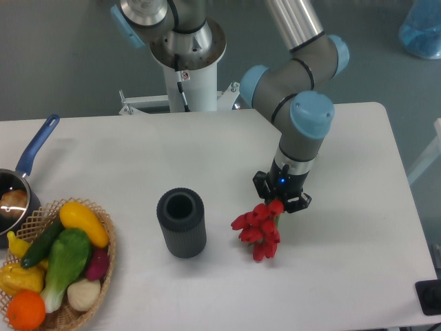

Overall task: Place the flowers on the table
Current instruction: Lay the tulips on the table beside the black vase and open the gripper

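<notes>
Hanging from the arm over the right half of the table [358,227], the gripper [281,198] is seen from above, pointed downward. Red tulip buds of the flowers [260,230] are bunched directly beneath it, spreading toward the front edge; the stems and leaves are hidden under the gripper body. Whether the fingers are clamped on the stems or spread apart cannot be told, since they are covered by the wrist and the blooms. Whether the buds rest on the white surface or are held just above it cannot be made out either.

A dark cylinder [182,222] is stood upright near the middle of the table, to the left of the flowers and apart from them, its open top facing up. At the front left corner, a wicker basket [103,276] filled with colourful vegetables is placed, partly cut off by the picture's edge. Behind it, at the left edge, a pan with a blue handle [34,148] is seen.
</notes>
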`<action>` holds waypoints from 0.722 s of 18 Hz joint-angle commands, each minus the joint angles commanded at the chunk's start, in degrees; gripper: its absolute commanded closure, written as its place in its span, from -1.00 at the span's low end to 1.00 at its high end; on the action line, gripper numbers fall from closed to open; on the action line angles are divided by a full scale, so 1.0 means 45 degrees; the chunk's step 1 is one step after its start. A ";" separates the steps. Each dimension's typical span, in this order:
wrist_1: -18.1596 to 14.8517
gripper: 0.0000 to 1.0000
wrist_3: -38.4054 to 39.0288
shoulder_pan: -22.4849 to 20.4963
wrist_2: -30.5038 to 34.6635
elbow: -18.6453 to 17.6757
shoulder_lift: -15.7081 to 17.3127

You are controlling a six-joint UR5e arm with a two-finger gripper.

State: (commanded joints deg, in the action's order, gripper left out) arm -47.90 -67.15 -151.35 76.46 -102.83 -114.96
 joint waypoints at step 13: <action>0.0078 -1.00 0.1326 -0.0429 0.0059 0.0624 0.0761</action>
State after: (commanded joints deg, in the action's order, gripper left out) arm -47.55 -61.18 -153.28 76.73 -100.02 -111.53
